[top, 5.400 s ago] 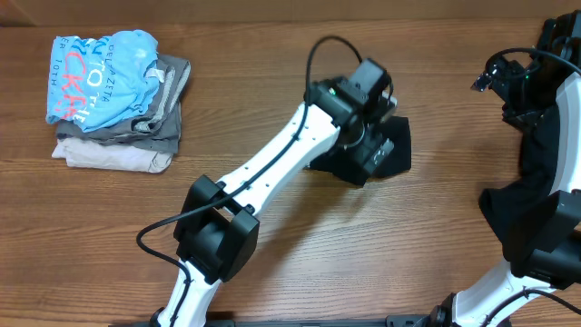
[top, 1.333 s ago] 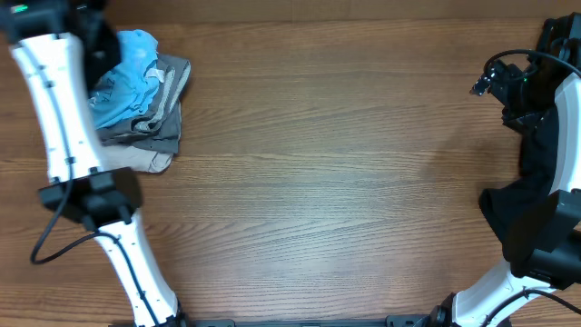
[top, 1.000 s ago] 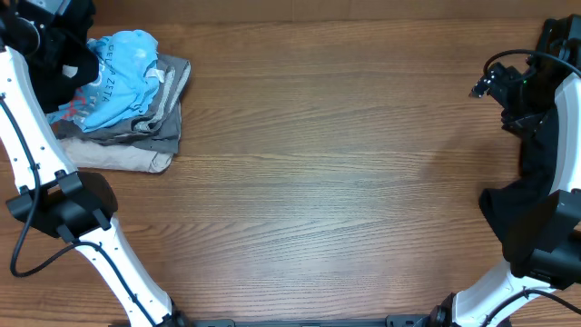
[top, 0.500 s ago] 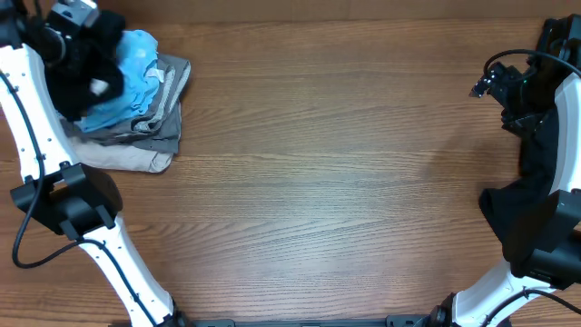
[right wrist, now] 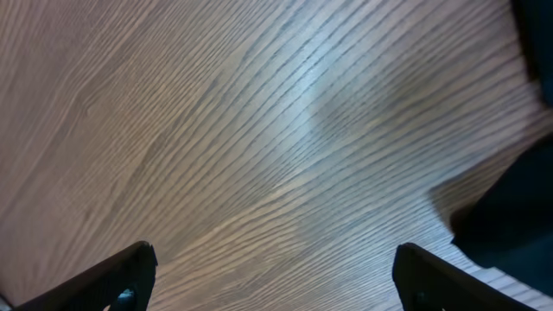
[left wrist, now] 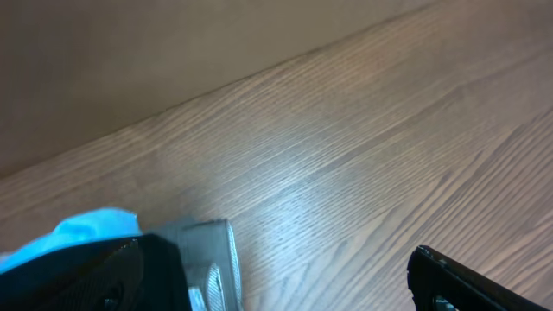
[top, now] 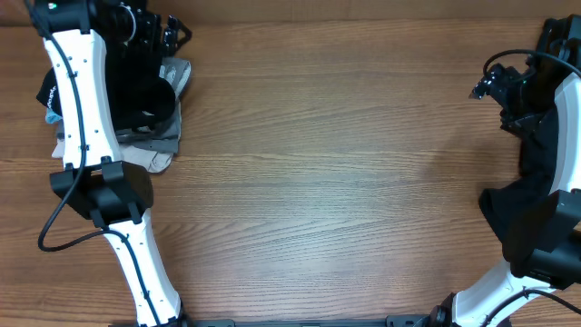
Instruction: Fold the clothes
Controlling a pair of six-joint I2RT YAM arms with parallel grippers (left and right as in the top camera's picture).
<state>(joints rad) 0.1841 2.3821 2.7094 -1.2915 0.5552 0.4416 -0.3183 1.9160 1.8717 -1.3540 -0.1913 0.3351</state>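
The left claw [left wrist: 278, 263] is hanging released over the back left corner of the table [top: 318, 182], its fingers [left wrist: 104, 276] spread wide with the edge of the laundry stack and bare wood between them. Just below it, one black garment [top: 136, 91] is lying on the stack of folded laundry [top: 163, 141], covering most of the blue shirt [left wrist: 86, 229]. The right claw [right wrist: 276, 268] is also gaping and gripping nothing, hovering over wood beside the other black garment [top: 531, 200], which is lying bunched along the table's right edge.
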